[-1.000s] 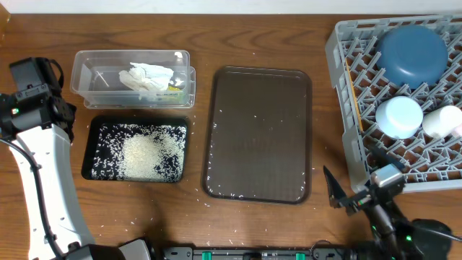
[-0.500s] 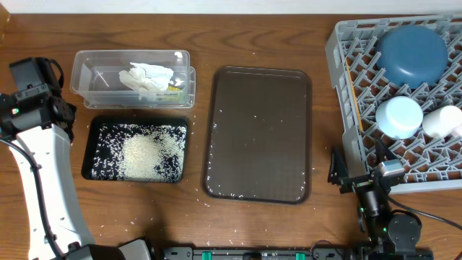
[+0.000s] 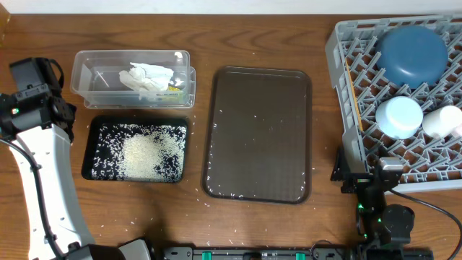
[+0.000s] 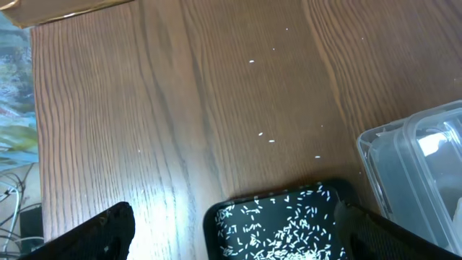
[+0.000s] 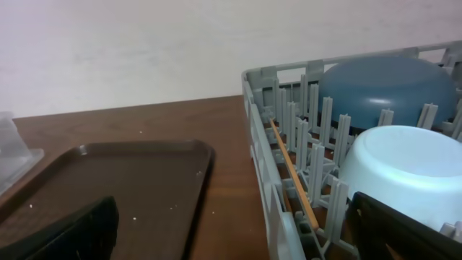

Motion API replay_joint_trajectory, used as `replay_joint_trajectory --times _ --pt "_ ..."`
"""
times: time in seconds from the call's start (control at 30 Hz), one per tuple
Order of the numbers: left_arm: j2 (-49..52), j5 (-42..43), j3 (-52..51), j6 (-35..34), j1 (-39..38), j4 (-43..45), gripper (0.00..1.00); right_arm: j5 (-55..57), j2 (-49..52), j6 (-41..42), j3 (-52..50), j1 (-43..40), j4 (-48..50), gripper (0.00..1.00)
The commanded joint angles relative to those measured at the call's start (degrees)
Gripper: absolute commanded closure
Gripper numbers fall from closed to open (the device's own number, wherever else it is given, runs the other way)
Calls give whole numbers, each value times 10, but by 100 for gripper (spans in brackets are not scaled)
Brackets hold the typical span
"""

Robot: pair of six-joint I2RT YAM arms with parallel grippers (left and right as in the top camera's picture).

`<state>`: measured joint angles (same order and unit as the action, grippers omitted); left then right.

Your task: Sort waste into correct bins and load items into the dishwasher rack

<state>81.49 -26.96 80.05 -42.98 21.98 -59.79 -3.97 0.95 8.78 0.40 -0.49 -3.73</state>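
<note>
1. Judged status: sorting and loading look complete. The step in hand is parking both arms clear of the work.

2. To do it well, draw each arm straight back. Keep the fingers above the tray rim and off the rack wall, so that nothing is knocked.

3. The left gripper (image 4: 232, 214) has its 2 jaws wide apart and holds nothing. It hovers over the left end of the black tray (image 3: 88, 148), which holds the rice (image 3: 148, 155). The clear tub (image 3: 79, 72), containing the napkin (image 3: 148, 78) and the wrapper (image 3: 175, 87), lies just beside that tray.

4. The right gripper (image 5: 232, 209) is also spread and empty. It sits low, just beside the front-left corner of the dishwasher rack (image 3: 336, 65).

5. The rack holds the dark-blue dish (image 3: 411, 52), the light-blue bowl (image 3: 399, 115), the cream cup (image 3: 442, 121) and the chopsticks (image 5: 292, 177), which lie along its left wall.

6. A few stray grains dot the serving tray (image 3: 216, 130).
</note>
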Motion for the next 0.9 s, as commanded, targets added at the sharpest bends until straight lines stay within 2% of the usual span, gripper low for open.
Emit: replay_joint_trajectory --times 0.0,0.8,0.87 --pt "2 -5 2 7 2 -2 9 11 -3 8 -1 5 -3 1" --pt "2 -6 0 9 2 -2 9 11 -3 8 -1 5 -3 1" --pt "-12 -11 0 39 2 -6 9 11 -3 8 -1 5 -3 1"
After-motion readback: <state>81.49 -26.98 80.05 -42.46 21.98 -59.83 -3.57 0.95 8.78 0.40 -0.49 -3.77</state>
